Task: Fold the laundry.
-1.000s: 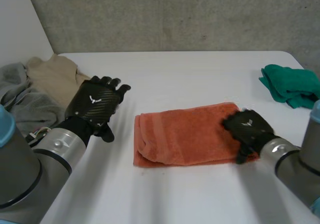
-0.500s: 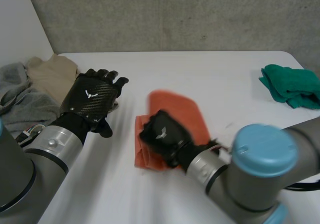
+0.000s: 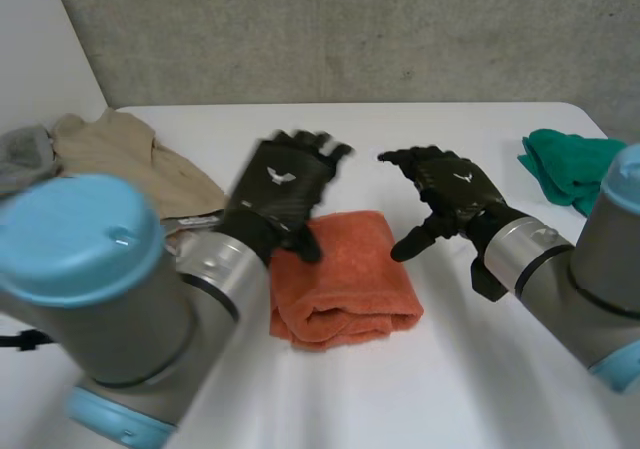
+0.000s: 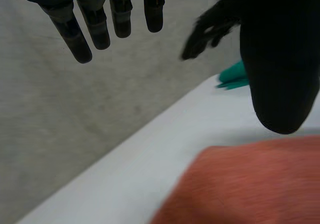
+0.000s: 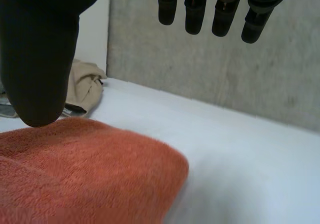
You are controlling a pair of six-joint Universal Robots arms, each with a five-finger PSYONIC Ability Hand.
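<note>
An orange towel (image 3: 345, 281) lies folded into a small thick square in the middle of the white table (image 3: 430, 389). My left hand (image 3: 283, 191) hovers over its far left part, fingers straight and open, holding nothing. To the right of the towel, my right hand (image 3: 452, 195) is raised off the table, open and empty. In the left wrist view the left hand's fingers (image 4: 80, 39) spread above the towel (image 4: 250, 184). In the right wrist view the towel's rounded fold (image 5: 85, 174) lies below the open right hand (image 5: 40, 59).
A green cloth (image 3: 580, 169) lies bunched at the table's far right edge. Beige (image 3: 120, 154) and grey (image 3: 20, 154) garments are piled at the far left. A grey wall (image 3: 350, 29) runs behind the table.
My right hand carried the towel's right end over to the left, folding it in half, then let go and drew back right. My left hand moved right, over the towel.
</note>
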